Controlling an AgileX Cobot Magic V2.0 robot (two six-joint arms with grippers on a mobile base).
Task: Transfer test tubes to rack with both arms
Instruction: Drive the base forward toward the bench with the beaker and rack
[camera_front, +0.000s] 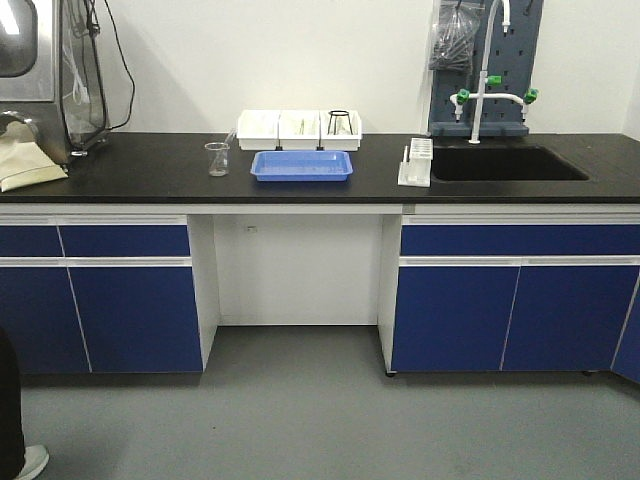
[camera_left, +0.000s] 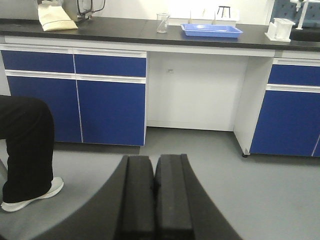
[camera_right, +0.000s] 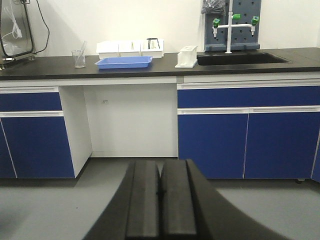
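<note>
The small white rack (camera_front: 415, 163) stands on the black counter just left of the sink; it also shows as the rack (camera_left: 280, 29) in the left wrist view and the rack (camera_right: 186, 56) in the right wrist view. No test tubes can be made out at this distance. My left gripper (camera_left: 154, 165) is shut with nothing held, level and well above the grey floor and far from the counter. My right gripper (camera_right: 160, 167) is shut and empty too, also over the floor. Neither arm shows in the front view.
On the counter (camera_front: 150, 170) sit a blue tray (camera_front: 301, 165), a glass beaker (camera_front: 217, 158), three white bins (camera_front: 299, 130) with a black wire stand (camera_front: 339, 122), and a sink (camera_front: 505, 163) with tap (camera_front: 485, 70). A person's leg and shoe (camera_left: 25, 150) stand left.
</note>
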